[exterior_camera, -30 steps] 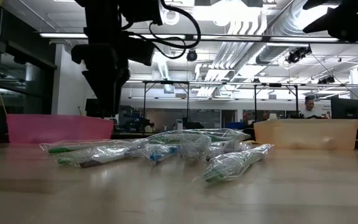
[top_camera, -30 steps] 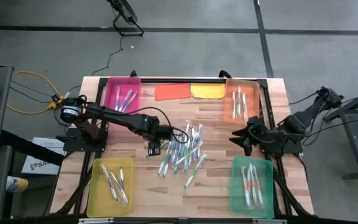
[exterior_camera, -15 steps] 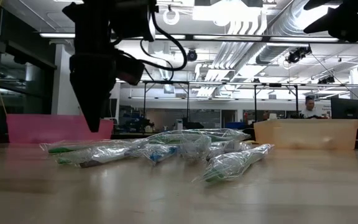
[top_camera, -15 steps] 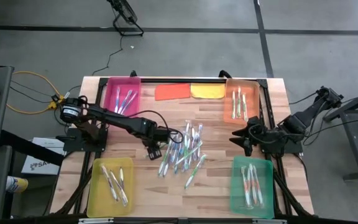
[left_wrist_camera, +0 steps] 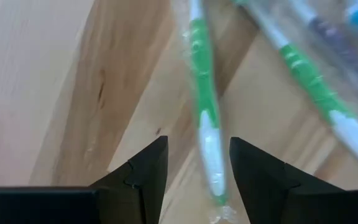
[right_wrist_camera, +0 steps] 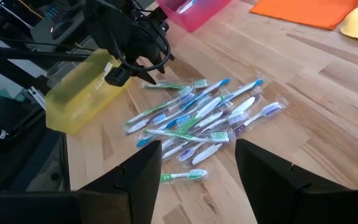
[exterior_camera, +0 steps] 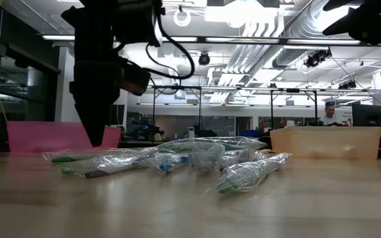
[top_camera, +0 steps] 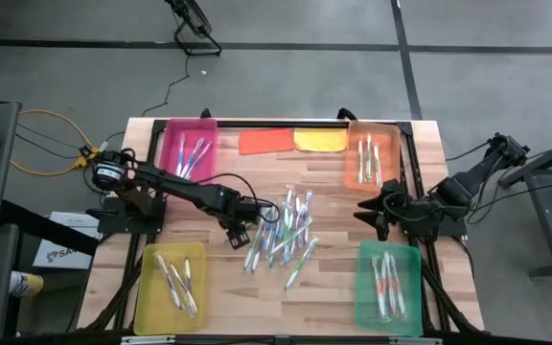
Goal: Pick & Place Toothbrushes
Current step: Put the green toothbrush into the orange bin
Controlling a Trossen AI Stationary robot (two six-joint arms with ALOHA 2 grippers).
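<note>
Left pincer [left_wrist_camera: 197, 163] points down, fingers apart astride a green toothbrush [left_wrist_camera: 205, 118].

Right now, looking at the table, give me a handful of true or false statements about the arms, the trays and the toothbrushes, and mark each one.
1. The left gripper is open over a green-and-white toothbrush. True.
2. The right gripper holds a toothbrush. False: it is open and empty, off to the table's right side.
3. The pink tray is empty. False: toothbrushes lie in it.
4. A loose pile of toothbrushes lies mid-table. True.
5. The green tray holds toothbrushes. True.
</note>
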